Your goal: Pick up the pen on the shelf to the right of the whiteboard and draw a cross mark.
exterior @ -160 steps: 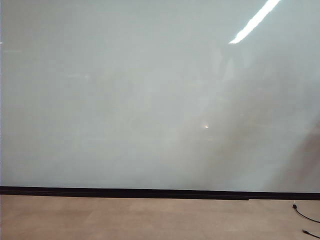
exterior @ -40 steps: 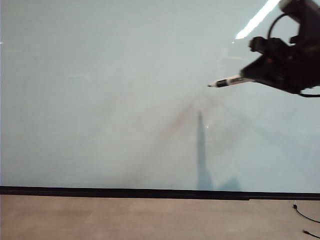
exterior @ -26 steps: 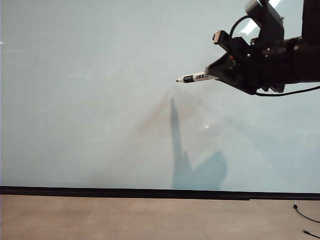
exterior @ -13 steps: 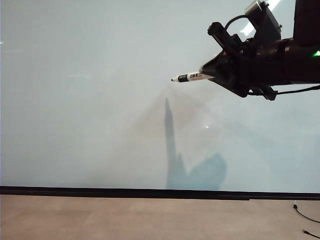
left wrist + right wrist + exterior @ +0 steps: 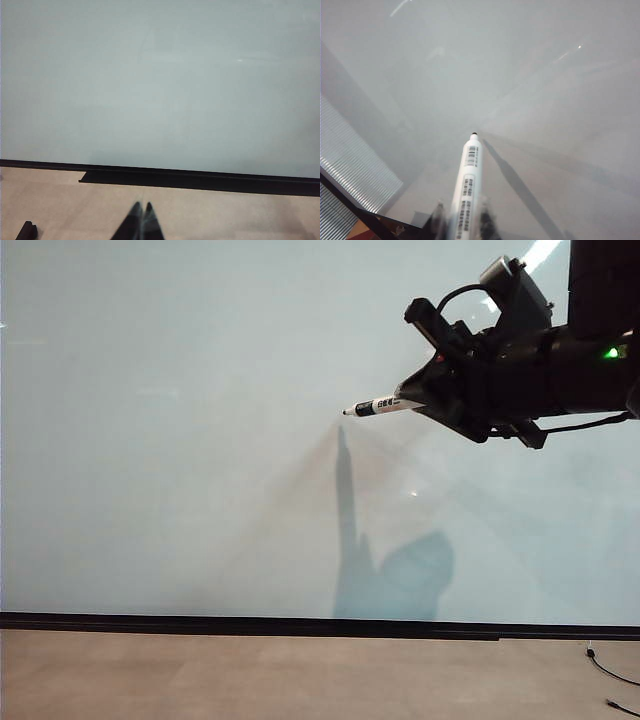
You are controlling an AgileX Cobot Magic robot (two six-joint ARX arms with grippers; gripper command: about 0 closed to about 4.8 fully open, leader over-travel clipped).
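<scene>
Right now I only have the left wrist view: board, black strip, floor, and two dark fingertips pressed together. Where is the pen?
Observer: The right end effector holds the pen, clamped at its back end, high on the right of the exterior view.
Operator: Is the tip on the whiteboard yet?
Observer: In the right wrist view the pen's black tip points at the whiteboard; I cannot tell whether it touches.
Operator: Any cross mark drawn?
Observer: None. The whiteboard shows only the arm's shadow below the pen in the exterior view.
Operator: And my left end effector?
Observer: The exterior view does not show it at all.
</scene>
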